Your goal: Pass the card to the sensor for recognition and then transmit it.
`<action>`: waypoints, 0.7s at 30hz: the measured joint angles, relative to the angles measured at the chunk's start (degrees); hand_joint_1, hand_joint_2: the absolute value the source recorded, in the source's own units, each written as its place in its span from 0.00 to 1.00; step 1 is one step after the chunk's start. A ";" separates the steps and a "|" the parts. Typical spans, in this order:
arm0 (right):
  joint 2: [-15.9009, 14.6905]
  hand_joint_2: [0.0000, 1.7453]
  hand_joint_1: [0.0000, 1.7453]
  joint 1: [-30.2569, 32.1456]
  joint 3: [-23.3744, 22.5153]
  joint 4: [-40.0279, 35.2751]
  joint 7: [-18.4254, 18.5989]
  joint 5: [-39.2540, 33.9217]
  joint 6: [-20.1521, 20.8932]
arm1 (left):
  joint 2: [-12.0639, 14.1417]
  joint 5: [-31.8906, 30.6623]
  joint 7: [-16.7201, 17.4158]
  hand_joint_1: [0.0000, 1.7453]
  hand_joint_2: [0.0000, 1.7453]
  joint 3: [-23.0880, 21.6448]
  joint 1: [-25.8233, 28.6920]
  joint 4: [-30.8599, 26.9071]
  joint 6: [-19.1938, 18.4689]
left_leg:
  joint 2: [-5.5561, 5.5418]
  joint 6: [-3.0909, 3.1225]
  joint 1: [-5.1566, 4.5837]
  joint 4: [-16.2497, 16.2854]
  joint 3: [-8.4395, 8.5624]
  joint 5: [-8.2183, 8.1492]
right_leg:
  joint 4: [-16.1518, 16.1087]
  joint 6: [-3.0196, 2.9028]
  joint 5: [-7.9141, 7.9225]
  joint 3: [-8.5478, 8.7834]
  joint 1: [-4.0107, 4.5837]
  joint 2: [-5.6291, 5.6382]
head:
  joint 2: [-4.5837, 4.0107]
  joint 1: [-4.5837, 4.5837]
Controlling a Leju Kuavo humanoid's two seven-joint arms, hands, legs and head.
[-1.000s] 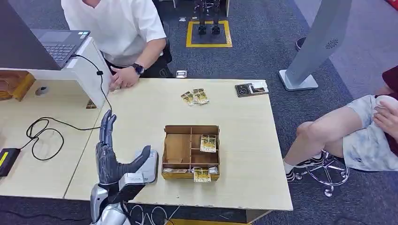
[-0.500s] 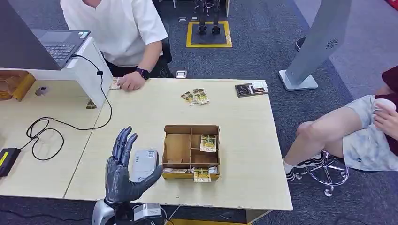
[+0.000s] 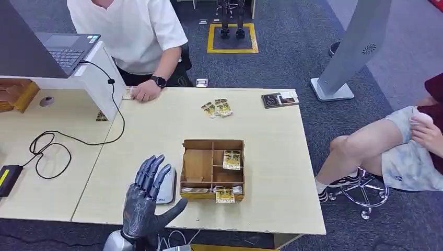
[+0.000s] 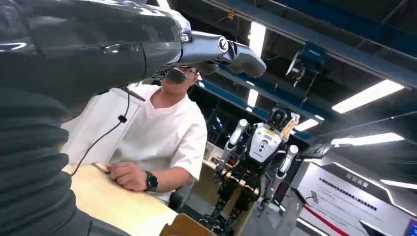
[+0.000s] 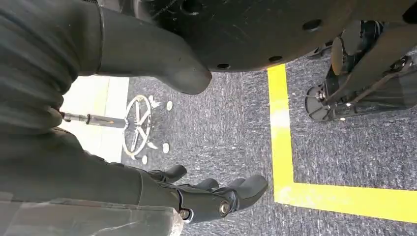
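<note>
My left hand is raised over the table's near edge, fingers spread and holding nothing. It covers part of the grey card sensor, which lies just left of the brown divided box. Yellow cards lie in the box's right compartments, and more loose cards sit on the far part of the table. A person in a white shirt rests a hand on a card at the far left corner. The left wrist view shows my left hand extended toward that person. My right hand hangs over the carpet, fingers loosely apart and holding nothing.
A laptop sits on a white stand at the far left, with a black cable looping to a dark device. A dark flat item lies at the table's far right corner. Another person sits right of the table, near a grey kiosk.
My left hand has drawn back from the table's left side toward the near edge and shifted right, now over the sensor. The person's hand has settled at the far left corner.
</note>
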 joint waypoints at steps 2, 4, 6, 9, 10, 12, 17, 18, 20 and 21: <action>-0.02 1.00 0.00 0.00 -0.04 0.04 0.02 0.00 0.02 | 0.09 -2.07 0.76 0.00 1.00 -0.33 0.02 0.09 0.00 | 0.00 0.00 0.00 0.00 0.00 0.00 | 0.00 0.00 0.00 0.00 0.00 0.00 | 0.00 0.00; -0.02 1.00 0.00 0.00 -0.04 0.07 0.02 0.00 0.09 | 0.35 -4.46 2.17 0.00 1.00 -0.99 0.01 0.35 0.00 | 0.00 0.00 0.00 0.00 0.00 0.00 | 0.00 0.00 0.00 0.00 0.00 0.00 | 0.00 0.02; -0.02 1.00 0.00 0.01 -0.07 0.07 0.07 0.00 0.09 | 0.83 -6.32 3.34 0.00 1.00 -1.75 0.01 0.88 0.02 | 0.00 0.00 0.00 0.00 0.00 0.00 | 0.00 0.00 0.00 0.00 0.00 0.00 | 0.00 0.00; -0.02 1.00 0.00 0.01 -0.07 0.07 0.11 0.00 0.09 | 1.73 -8.85 6.01 0.00 1.00 -3.00 -0.14 1.88 0.00 | 0.00 0.00 0.00 0.00 0.01 0.00 | 0.00 0.00 0.00 -0.01 0.00 0.00 | 0.00 0.02; -0.02 1.00 0.00 0.01 -0.07 0.07 0.11 0.00 0.09 | 2.17 -9.46 7.42 0.00 1.00 -3.56 -0.25 2.27 0.00 | 0.00 0.00 0.00 0.00 0.01 0.00 | 0.00 0.00 0.00 -0.01 0.00 0.00 | 0.00 0.00; -0.02 1.00 0.00 0.02 -0.07 0.07 0.11 0.00 0.15 | 3.28 -10.55 10.16 0.00 1.00 -5.09 -0.73 3.32 0.00 | 0.00 0.00 0.00 0.00 0.01 0.00 | 0.00 0.00 0.00 -0.01 0.00 0.00 | 0.00 0.02; -0.04 1.00 0.00 0.03 -0.07 0.04 0.17 0.00 0.15 | 6.16 -13.66 18.28 0.00 1.00 -9.61 -2.72 6.71 0.00 | 0.01 0.00 0.00 0.00 0.01 0.00 | 0.00 0.00 0.00 -0.01 0.00 0.00 | 0.00 0.00; -0.04 1.00 0.00 0.03 -0.07 0.04 0.17 0.00 0.15 | 6.62 -13.94 19.30 0.00 1.00 -10.29 -3.10 7.42 0.02 | 0.01 0.00 0.00 0.00 0.01 0.00 | 0.00 0.00 0.00 -0.01 0.00 0.00 | 0.00 0.02; -0.04 1.00 0.00 0.04 -0.07 0.04 0.17 0.00 0.15 | 7.15 -14.23 20.72 0.00 1.00 -11.19 -3.52 8.20 0.02 | 0.01 0.00 0.00 0.00 0.01 0.00 | 0.00 0.00 0.00 -0.01 0.00 0.00 | 0.00 0.00; -0.04 1.00 0.00 0.06 -0.07 0.04 0.17 0.00 0.15 | 7.58 -14.38 21.44 0.00 1.00 -11.91 -3.98 8.72 0.02 | 0.01 0.00 0.00 0.00 0.01 0.00 | 0.00 0.00 0.00 -0.01 0.00 0.00 | 0.00 0.00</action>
